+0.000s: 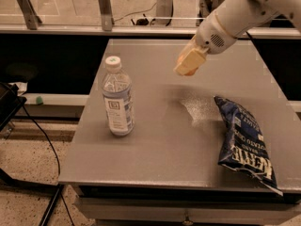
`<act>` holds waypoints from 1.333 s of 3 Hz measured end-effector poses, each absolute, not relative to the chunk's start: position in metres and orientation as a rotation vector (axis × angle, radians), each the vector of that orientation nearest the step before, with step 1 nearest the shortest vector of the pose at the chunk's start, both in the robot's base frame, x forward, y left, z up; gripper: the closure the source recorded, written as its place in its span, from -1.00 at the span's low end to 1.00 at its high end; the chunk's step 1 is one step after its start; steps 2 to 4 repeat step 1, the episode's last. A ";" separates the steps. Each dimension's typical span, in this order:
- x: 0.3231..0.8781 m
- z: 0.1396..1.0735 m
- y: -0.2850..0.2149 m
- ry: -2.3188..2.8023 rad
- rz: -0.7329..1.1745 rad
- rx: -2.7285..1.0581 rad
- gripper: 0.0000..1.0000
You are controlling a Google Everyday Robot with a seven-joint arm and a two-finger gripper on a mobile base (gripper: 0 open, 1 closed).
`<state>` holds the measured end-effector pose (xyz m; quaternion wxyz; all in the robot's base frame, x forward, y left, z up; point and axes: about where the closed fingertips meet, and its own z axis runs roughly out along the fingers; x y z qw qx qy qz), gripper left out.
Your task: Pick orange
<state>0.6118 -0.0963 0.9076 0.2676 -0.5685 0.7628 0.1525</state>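
My gripper [187, 64] hangs above the middle of the grey table [155, 145], off its surface. Its cream fingers [192, 58] are closed around the orange [190, 72], of which only a thin orange-coloured sliver shows at their lower edge. The white arm [235, 15] reaches in from the upper right. A faint shadow lies on the table below the gripper.
A clear water bottle [117, 98] with a white cap stands upright at the table's left. A dark blue chip bag [242, 142] lies at the right front. A black cable [44, 140] hangs by the left side, and a glass rail runs behind the table.
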 end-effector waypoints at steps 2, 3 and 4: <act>0.611 0.918 -0.092 2.029 0.444 -1.520 1.00; 0.611 0.918 -0.092 2.029 0.444 -1.520 1.00; 0.611 0.918 -0.092 2.029 0.444 -1.520 1.00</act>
